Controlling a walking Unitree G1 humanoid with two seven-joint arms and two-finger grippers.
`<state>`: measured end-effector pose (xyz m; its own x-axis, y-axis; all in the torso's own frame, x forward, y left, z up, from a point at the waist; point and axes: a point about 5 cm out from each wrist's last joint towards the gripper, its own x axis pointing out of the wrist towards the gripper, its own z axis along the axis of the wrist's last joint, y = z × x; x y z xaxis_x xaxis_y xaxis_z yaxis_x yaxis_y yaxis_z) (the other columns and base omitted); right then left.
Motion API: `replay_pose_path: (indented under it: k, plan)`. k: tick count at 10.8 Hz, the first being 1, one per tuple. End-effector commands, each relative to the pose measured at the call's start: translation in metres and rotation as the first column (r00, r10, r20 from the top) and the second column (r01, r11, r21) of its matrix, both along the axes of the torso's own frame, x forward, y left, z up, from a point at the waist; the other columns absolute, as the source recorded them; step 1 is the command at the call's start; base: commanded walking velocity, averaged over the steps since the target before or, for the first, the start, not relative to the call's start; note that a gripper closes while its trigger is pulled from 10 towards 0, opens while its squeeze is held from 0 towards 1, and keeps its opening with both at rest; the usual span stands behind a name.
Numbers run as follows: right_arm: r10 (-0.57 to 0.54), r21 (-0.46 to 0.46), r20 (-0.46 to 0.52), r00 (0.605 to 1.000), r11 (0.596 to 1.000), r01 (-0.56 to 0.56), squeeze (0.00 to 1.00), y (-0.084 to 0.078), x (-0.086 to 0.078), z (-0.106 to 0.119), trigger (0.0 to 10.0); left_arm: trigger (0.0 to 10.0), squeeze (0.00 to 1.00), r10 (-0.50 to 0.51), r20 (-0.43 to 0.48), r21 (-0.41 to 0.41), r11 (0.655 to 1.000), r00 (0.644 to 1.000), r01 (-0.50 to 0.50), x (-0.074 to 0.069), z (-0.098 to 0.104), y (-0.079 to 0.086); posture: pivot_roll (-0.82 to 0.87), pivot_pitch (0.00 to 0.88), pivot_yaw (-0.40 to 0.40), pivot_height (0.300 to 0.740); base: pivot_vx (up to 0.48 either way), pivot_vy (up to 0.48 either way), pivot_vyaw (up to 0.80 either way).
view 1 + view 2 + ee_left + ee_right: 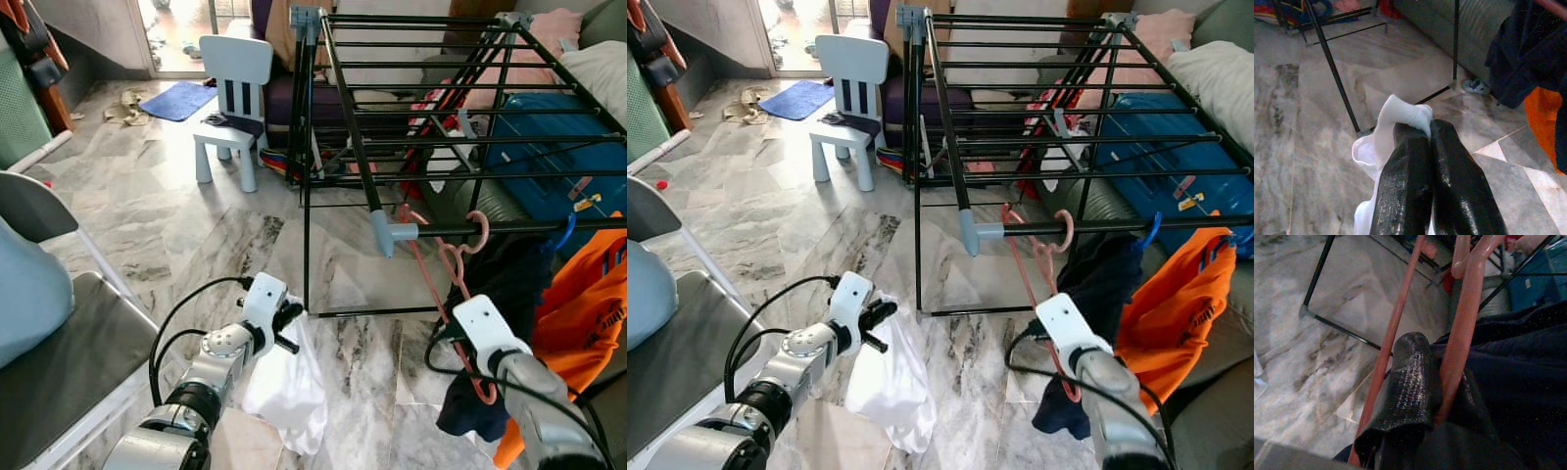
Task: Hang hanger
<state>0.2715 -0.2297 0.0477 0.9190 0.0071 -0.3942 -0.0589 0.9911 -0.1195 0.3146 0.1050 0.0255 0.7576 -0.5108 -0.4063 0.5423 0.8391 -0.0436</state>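
Not yet hooked: pink hanger (453, 262) has its hook free in front of the front rail of the black drying rack (411, 117), a dark garment (490, 294) hanging separately behind it. Right gripper (1437, 382) pinches one thin hanger arm low down. Hanger looks light, stiff and smooth, likely to swing; a hold nearer the neck seems steadier. Left gripper (1427, 147), pressed together, pinches a soft white cloth (289, 382) above the marble floor
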Motion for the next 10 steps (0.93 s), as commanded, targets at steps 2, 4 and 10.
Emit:
replay_pose_path:
  k: [2, 4, 10]
  plan:
    - [-0.029, 0.004, 0.109, 0.994, 1.0, 0.029, 0.0, 0.002, -0.002, 0.016, 0.0, 10.0, 0.0, 0.004, 0.034, -0.001, 1.0, 0.999, -0.004, 0.003, 0.005, 0.0, 0.06, 0.0, -0.064, 0.74, 0.0, 0.0, 0.0]
    - [-0.043, 0.044, 0.195, 0.98, 0.998, 0.035, 0.0, 0.011, -0.02, 0.023, 2.8, 10.0, 0.0, 0.032, 0.065, -0.05, 0.998, 0.997, -0.029, 0.011, 0.017, 0.0, 0.06, 0.0, -0.065, 0.74, 0.0, 0.0, 0.0]
    - [-0.172, 0.178, 0.219, 0.96, 0.975, 0.133, 0.0, 0.017, -0.057, 0.017, 10.0, 10.0, 0.0, 0.074, 0.155, -0.099, 0.993, 0.985, -0.059, -0.002, 0.019, -0.002, 0.05, 0.0, -0.068, 0.74, 0.0, 0.0, 0.0]
